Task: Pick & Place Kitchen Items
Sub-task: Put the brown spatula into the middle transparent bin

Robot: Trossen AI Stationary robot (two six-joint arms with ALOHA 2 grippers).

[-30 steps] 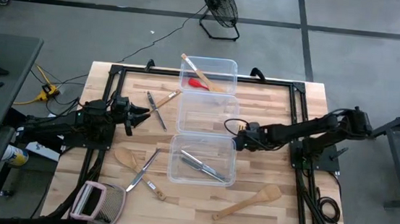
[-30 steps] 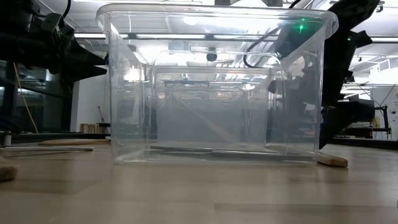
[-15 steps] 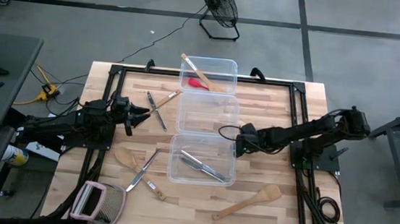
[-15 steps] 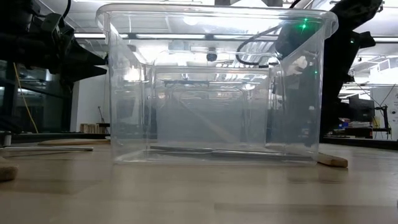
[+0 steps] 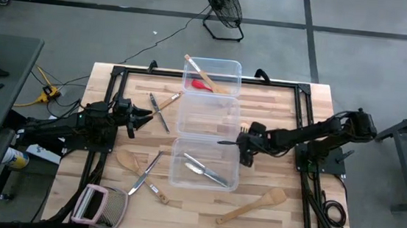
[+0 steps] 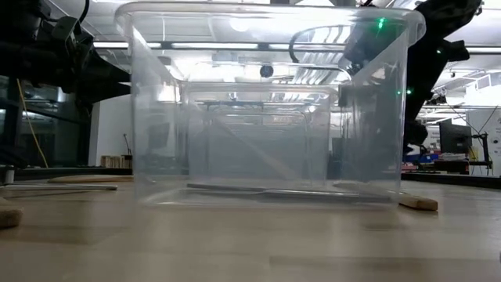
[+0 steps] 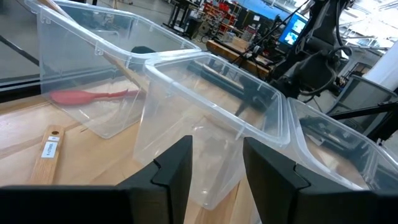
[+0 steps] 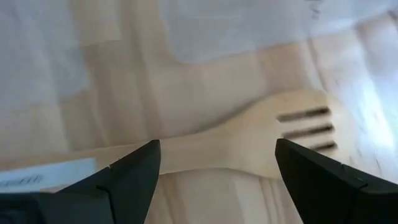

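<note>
High view: my right gripper (image 5: 242, 145) sits centre-right of frame, at the right wall of the near clear tub (image 5: 206, 162), near the seam w/ the middle tub (image 5: 211, 115). Right wrist view shows my fingers (image 8: 124, 180) spread wide, holding nothing, w/ a pale wooden fork (image 8: 249, 140) lying flat on the wood between them, tines toward frame right.

My left gripper (image 5: 144, 115) waits at centre-left of the high view, off the table (image 5: 278, 106) surface, jaws parted, empty; left wrist view looks at the row of tubs.

Other items, high view: silver cutlery (image 5: 202, 167) inside the near tub; red utensil (image 5: 202, 86) plus a wooden one in the far tub (image 5: 212, 76), top centre; wooden spatula (image 5: 251, 205) lower right; wooden spoon (image 5: 127, 159) and metal pieces lower left; crossed utensils (image 5: 162, 105) upper left.
</note>
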